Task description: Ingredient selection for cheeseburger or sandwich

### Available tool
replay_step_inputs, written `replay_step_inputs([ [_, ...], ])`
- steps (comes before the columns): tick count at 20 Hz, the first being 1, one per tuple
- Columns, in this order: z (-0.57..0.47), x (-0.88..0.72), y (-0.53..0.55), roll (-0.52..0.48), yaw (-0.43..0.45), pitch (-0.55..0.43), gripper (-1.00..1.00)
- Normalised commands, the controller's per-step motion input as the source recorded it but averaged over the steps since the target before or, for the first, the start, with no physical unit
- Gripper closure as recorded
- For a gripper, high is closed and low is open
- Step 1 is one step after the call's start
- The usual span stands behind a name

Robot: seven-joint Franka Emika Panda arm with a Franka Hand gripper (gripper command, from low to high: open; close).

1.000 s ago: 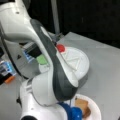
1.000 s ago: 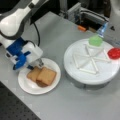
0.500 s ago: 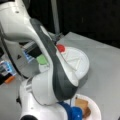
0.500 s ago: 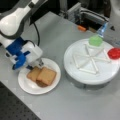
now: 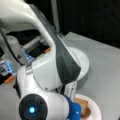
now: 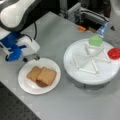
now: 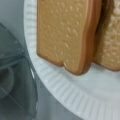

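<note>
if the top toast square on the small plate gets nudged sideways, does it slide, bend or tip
Probably slides: the top toast square lies flat, overlapping the other toast square on the white plate. It looks stiff, with a thick moulded edge in the wrist view, so bending seems unlikely. The gripper sits beside the plate's rim.

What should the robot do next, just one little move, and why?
Probably lift the gripper away from the plate. It sits at the plate's rim holding nothing I can see, while two toast squares lie there and the green leaf and red disc wait on the round tray.
</note>
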Motion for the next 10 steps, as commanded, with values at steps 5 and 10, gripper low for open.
replay_step_inputs([
  [5, 0.18, -0.27, 0.58, -0.807, -0.226, -0.082, -1.00],
  [10, 0.09, -0.69, 0.69, -0.847, -0.242, -0.257, -1.00],
])
